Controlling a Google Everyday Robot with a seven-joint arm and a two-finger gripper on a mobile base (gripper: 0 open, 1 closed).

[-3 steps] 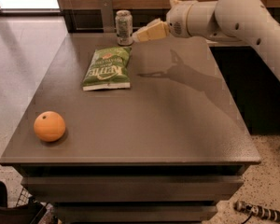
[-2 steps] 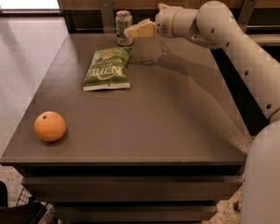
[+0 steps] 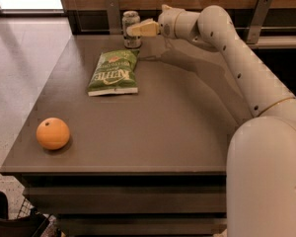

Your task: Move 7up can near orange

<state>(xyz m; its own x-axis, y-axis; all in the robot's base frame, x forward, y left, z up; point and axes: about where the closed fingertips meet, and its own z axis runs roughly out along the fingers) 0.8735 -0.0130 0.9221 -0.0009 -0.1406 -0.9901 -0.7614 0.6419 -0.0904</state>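
Observation:
The 7up can (image 3: 130, 19) stands upright at the far back edge of the grey table (image 3: 177, 127), silvery with a shiny top. My gripper (image 3: 137, 29) is at the can's right side, level with its middle and touching or nearly touching it. The arm (image 3: 237, 58) reaches in from the right. The orange (image 3: 53, 133) sits alone at the front left corner of the table, far from the can.
A flat green chip bag (image 3: 113, 72) lies just in front of the can, between it and the orange. A wooden wall with metal brackets (image 3: 259, 14) runs behind the table. My white body (image 3: 266, 181) fills the lower right.
My gripper has moved left along the back edge, from a gap to the right of the can to right up against it. The can, bag and orange have not moved.

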